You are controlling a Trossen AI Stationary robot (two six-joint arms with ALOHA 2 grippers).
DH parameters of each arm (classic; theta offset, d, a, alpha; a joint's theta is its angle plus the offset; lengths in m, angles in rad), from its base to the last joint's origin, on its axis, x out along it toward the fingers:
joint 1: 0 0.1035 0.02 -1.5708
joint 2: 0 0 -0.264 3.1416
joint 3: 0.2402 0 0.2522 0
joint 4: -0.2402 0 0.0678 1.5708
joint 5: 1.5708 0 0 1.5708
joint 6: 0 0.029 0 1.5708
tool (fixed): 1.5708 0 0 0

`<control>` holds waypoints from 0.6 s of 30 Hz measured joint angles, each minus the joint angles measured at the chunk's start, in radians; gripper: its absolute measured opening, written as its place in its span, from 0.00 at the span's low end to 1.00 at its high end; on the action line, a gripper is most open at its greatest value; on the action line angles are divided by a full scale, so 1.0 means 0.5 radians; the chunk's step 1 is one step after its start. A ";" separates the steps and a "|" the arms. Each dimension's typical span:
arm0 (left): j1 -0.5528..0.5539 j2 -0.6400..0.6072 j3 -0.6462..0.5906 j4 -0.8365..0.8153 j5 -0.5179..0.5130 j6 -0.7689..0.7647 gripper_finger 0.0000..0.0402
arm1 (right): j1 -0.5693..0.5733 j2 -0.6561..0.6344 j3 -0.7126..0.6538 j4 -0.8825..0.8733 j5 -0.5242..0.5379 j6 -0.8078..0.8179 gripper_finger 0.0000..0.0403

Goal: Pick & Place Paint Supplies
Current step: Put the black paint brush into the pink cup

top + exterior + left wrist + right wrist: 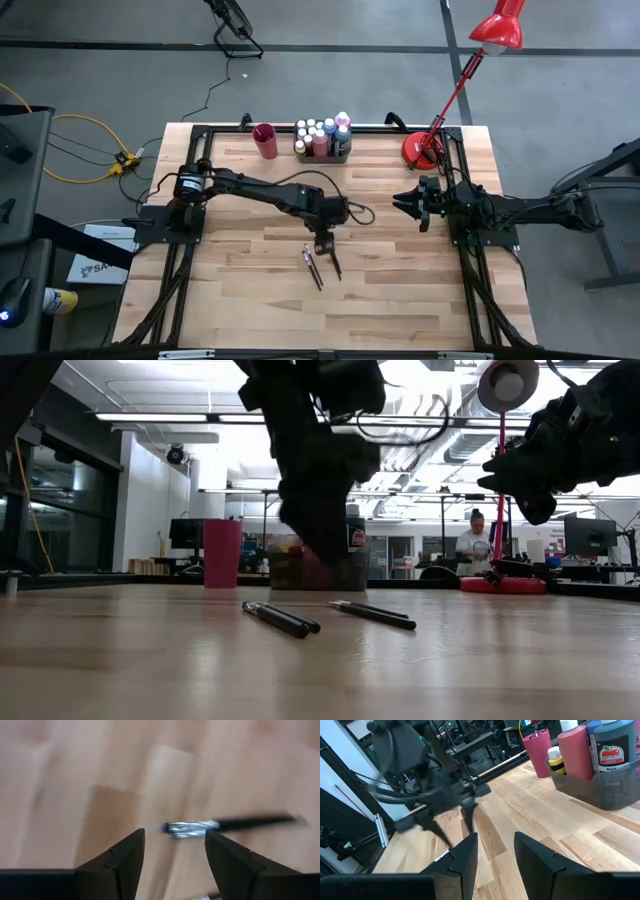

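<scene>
Currently the left gripper, jaws spread, is hovering over two paintbrushes lying mid-table; thin, light and rigid, they are calling for a mid-handle pinch, possibly rolling

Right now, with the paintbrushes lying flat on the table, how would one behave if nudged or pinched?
Each paintbrush is thin and round-handled, so a sideways nudge would probably roll it. It looks stiff and light, and should lift without drooping. Lying flat on the table, it leaves little height for the left gripper to pinch, so it may slip.
</scene>
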 joint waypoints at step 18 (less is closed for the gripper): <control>0.066 0.026 0.001 -0.083 0.306 1.936 0.50 | 0.000 0.000 0.000 -0.006 0.000 0.000 0.30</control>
